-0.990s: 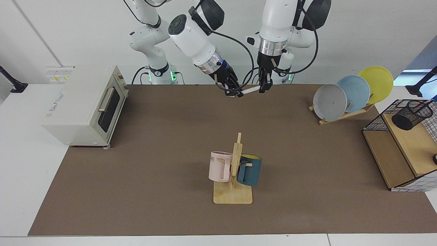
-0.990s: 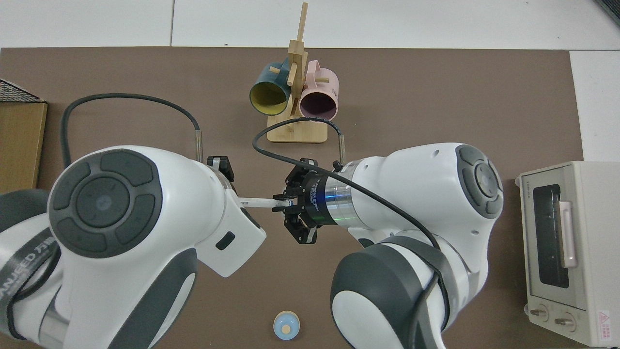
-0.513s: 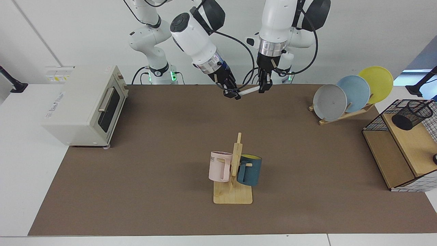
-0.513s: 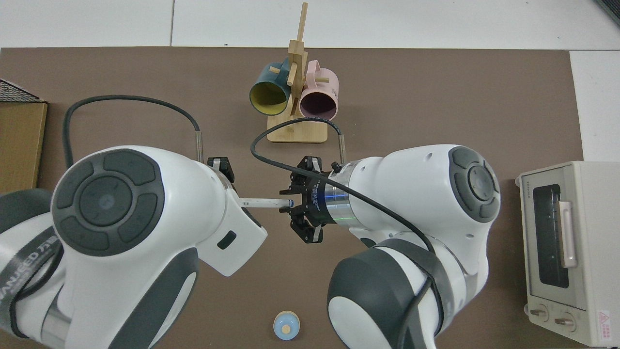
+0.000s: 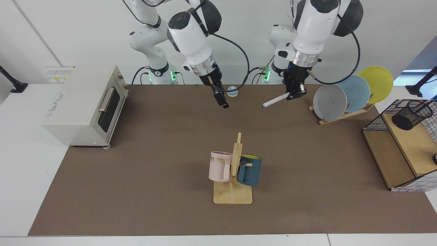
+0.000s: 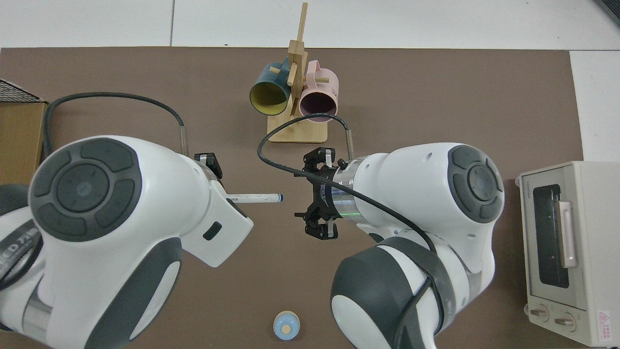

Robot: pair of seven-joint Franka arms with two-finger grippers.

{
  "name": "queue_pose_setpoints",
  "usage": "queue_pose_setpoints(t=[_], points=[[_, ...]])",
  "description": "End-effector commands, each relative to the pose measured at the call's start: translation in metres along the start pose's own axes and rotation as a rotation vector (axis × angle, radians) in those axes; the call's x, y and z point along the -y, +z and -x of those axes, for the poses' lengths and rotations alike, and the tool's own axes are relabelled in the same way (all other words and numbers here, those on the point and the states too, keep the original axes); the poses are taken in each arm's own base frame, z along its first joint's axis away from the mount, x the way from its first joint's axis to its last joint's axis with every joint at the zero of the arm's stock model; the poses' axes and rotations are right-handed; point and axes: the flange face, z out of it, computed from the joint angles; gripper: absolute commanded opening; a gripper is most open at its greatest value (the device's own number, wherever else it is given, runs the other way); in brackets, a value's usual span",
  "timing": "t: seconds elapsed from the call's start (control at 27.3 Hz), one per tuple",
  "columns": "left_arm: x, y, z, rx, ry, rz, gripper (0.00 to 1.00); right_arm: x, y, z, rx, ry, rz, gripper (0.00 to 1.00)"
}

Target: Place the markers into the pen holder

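Mat (image 5: 136,171) carries the oven (image 5: 85,106) at the right arm's end and the wire-and-wood shelf (image 5: 399,160) at the left arm's end. Holder (image 5: 411,115) sits on the shelf's top board, tilted, mouth up and toward the far wall.

Left gripper (image 5: 295,93) hangs over the mat's back edge, fingers clamped on one end of the marker (image 5: 276,100); the rest cantilevers out toward mid-table, blue tip lowest. Top view shows the marker (image 6: 255,197) level-ish and free at the tip.

Right gripper (image 5: 221,99) hangs near mid-table, holding nothing, fingers apart as far as I can tell; that arm waits.

Handling, my read: marker is light, stiff, smooth plastic. An end grip lets it swing or slip, so go easy on wrist rotation. It should enter the holder end-first.

In the way: plate rack (image 5: 344,114) with plates (image 5: 353,93) sits between the gripper and the shelf, and the shelf's wire frame is close around the holder. Mug tree (image 5: 235,171) and the small blue knob (image 5: 232,91) lie off the route.
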Motion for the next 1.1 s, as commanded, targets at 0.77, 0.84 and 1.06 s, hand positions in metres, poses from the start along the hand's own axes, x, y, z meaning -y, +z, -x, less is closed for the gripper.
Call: queue_pose_setpoints(t=[0.77, 0.84, 1.06], points=[[0.083, -0.007, 0.268, 0.453, -0.210, -0.165, 0.00, 0.003, -0.107, -0.226, -0.316, -0.905, 0.194, 0.99], [0.087, -0.012, 0.287, 0.461, -0.194, -0.175, 0.00, 0.003, -0.112, -0.241, -0.321, -0.974, 0.207, 0.99], [0.101, -0.021, 0.329, 0.504, -0.089, -0.220, 0.00, 0.010, -0.130, -0.263, -0.369, -1.203, 0.189, 0.99]])
